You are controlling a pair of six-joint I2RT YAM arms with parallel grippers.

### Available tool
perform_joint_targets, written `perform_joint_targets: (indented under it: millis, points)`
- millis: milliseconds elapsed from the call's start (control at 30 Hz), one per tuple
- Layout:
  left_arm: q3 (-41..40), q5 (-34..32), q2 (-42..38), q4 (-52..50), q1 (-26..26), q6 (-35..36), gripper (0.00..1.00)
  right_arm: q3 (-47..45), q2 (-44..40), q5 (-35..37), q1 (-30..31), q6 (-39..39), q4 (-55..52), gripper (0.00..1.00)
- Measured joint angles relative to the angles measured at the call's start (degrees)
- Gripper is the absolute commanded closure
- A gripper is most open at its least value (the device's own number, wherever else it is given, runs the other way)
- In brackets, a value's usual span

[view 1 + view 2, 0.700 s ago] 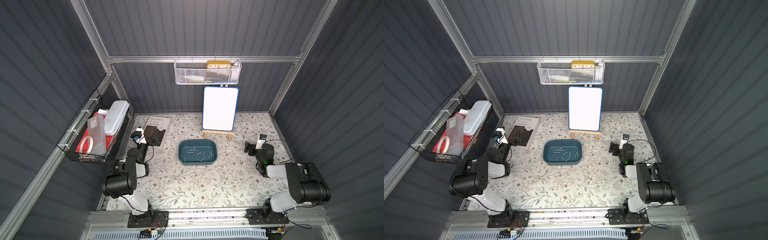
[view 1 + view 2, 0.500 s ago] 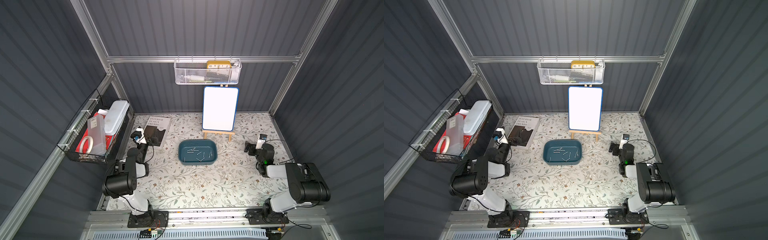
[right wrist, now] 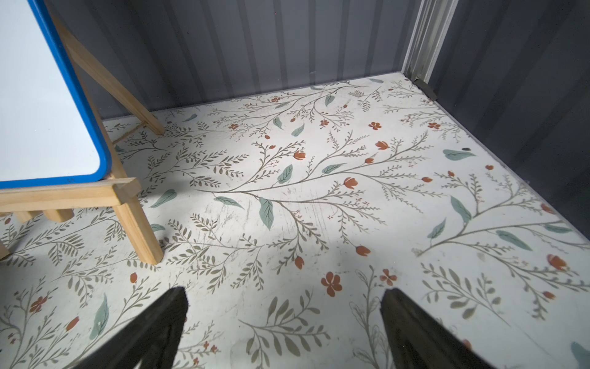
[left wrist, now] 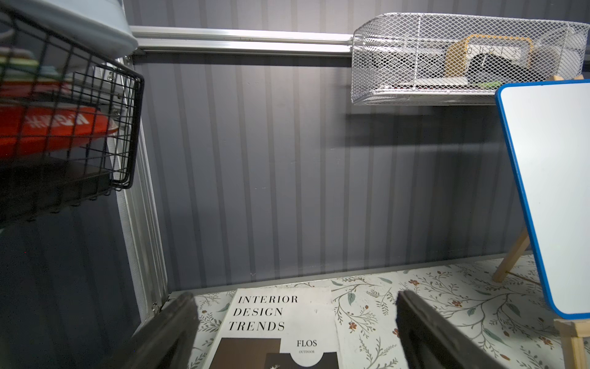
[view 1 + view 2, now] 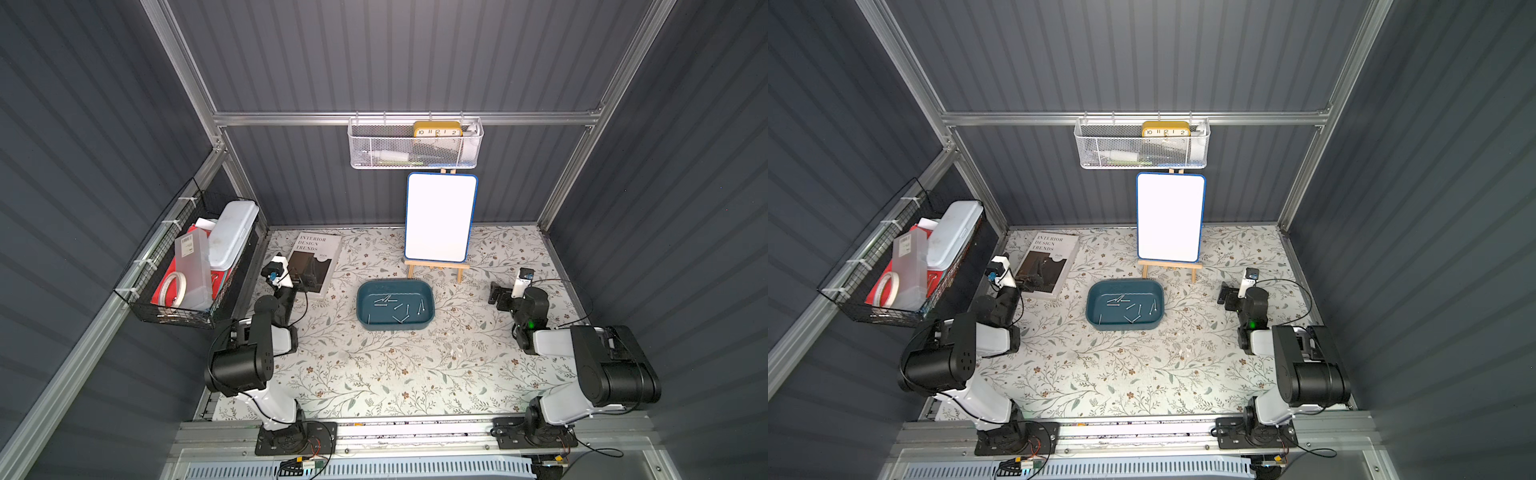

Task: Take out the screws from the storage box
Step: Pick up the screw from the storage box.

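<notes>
The storage box (image 5: pixel 395 326) (image 5: pixel 1124 326) is a shallow teal tray on the floral table, in the middle in both top views. Several small silvery screws (image 5: pixel 399 306) (image 5: pixel 1132 306) lie scattered on its floor. My left gripper (image 5: pixel 306 286) (image 4: pixel 295 300) is far to the box's left, high over a book, open with nothing between its fingers (image 4: pixel 182 319). My right gripper (image 5: pixel 496 296) (image 3: pixel 284 294) is to the box's right, open over bare table, its fingers (image 3: pixel 399 314) wide apart. Neither wrist view shows the box or the screws.
A book (image 5: pixel 313 262) (image 4: pixel 281 316) lies at the back left. A whiteboard on a wooden easel (image 5: pixel 440 216) (image 3: pixel 48 111) stands just behind the box. A white mesh basket (image 5: pixel 415 147) hangs on the back wall. A black wire basket (image 5: pixel 187 270) hangs on the left wall.
</notes>
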Motion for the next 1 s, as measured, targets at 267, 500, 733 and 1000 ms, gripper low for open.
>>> perform_joint_targets:
  millis: [267,500,733,1000]
  points:
    - [0.02,-1.27,-1.07,0.02,-0.37,0.15,0.01,0.04,-17.55,3.43,0.0,2.23,-12.59,0.01]
    - [9.46,-2.16,-12.09,-17.18,-0.76,-0.98,0.0,0.61,-28.92,9.88,0.0,12.55,-23.39,0.01]
    - [23.45,-2.58,-18.51,-38.07,-0.79,-10.43,0.01,7.45,-32.0,15.28,-1.01,25.75,-46.45,0.04]
    - [25.97,-3.58,-19.67,-53.27,-0.87,-15.26,0.01,15.63,-36.15,13.81,-1.46,27.98,-64.3,0.01]
